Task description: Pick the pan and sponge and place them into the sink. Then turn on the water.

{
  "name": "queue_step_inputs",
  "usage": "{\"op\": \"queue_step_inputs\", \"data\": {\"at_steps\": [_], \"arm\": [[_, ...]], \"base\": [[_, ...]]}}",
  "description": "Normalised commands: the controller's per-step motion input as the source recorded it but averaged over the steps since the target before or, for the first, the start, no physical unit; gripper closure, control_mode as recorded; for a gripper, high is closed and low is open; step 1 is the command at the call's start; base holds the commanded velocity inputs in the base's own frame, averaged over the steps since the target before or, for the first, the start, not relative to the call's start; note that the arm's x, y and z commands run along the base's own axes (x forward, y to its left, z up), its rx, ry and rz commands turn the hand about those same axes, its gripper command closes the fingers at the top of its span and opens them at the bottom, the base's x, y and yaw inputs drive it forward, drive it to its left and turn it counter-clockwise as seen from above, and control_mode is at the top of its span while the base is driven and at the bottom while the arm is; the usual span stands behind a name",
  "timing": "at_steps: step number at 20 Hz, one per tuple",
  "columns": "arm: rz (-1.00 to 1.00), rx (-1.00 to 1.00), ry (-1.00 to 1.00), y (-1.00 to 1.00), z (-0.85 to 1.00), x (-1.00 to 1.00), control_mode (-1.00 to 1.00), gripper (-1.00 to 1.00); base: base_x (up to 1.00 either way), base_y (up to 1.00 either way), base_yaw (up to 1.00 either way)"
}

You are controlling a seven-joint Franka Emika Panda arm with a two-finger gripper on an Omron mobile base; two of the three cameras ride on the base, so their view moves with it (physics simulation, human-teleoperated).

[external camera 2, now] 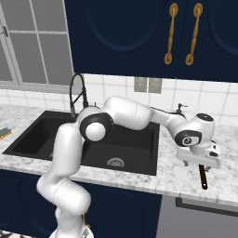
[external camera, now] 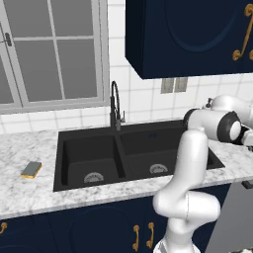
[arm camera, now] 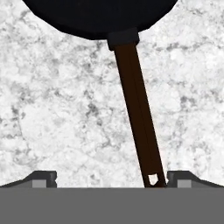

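- The sponge (external camera: 31,169), yellow with a grey-green top, lies flat on the marble counter (external camera: 29,192) at about nine o'clock from the sink, well apart from its rim. In the right base view the sponge (external camera 2: 5,133) shows at the far left edge.
- The sink (external camera: 89,148) is a matte black double basin set into the counter, with a round silvery drain in each basin. Both basins hold nothing else.
- The faucet (external camera: 115,106), a tall slim black gooseneck, stands at twelve o'clock behind the divider between the basins. No water runs from it.
- The white arm reaches from the base across the front of the right basin toward three o'clock, out over the counter to the right of the sink.
- The gripper (external camera 2: 201,162) hangs over that counter with its jaws spread wide and nothing in their grip. In the hand view its fingertips (arm camera: 43,178) sit far apart at the bottom corners.
- The pan (arm camera: 96,17), round and matte black, rests on the marble at twelve o'clock in the hand view, right of the sink.
- The pan's dark brown handle (arm camera: 138,118) runs down toward five o'clock, ending just beside the right fingertip; whether they touch I cannot tell. The handle (external camera 2: 202,177) also shows below the hand in the right base view.
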Motion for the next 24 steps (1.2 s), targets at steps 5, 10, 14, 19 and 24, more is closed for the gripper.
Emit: {"op": "queue_step_inputs", "data": {"at_steps": [5, 10, 14, 19, 24], "arm": [[0.01, 0.01, 0.00, -0.03, -0.35, 0.21, -1.00, -1.00], [0.01, 0.00, 0.00, 0.00, -0.42, 0.19, -1.00, -1.00], [0.01, 0.00, 0.00, 0.00, -0.34, 0.20, -1.00, -1.00], [0.00, 0.00, 0.00, 0.00, -0.22, 0.13, -1.00, -1.00], [0.00, 0.00, 0.00, 0.00, -0.15, 0.00, -1.00, -1.00]], "base": [[0.00, 0.00, 0.00], [0.00, 0.00, 0.00], [0.00, 0.00, 0.00], [0.00, 0.00, 0.00], [0.00, 0.00, 0.00]]}}
